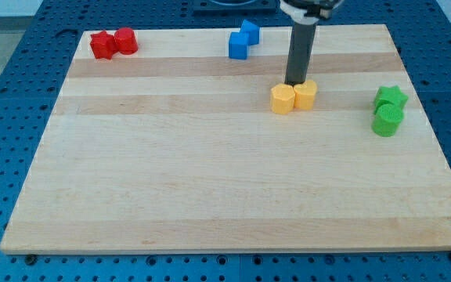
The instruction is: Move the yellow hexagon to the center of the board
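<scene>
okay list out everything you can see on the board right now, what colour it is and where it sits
red blocks: two, red, touching, the view's top left corner
blue blocks: two, blue, touching, top edge, just left of the rod
yellow blocks: two, yellow, side by side, touching, right of centre, upper half
green blocks: two, green, a star above a cylinder, the view's right edge
wooden board: one, light wood, on a blue perforated table
my tip: one, dark rod, just behind the yellow blocks

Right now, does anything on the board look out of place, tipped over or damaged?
Nothing stands out. The blocks sit flat in four pairs by colour: red, blue, yellow and green. My tip rests just behind the yellow pair, close to touching. The wooden board shows no damage.
</scene>
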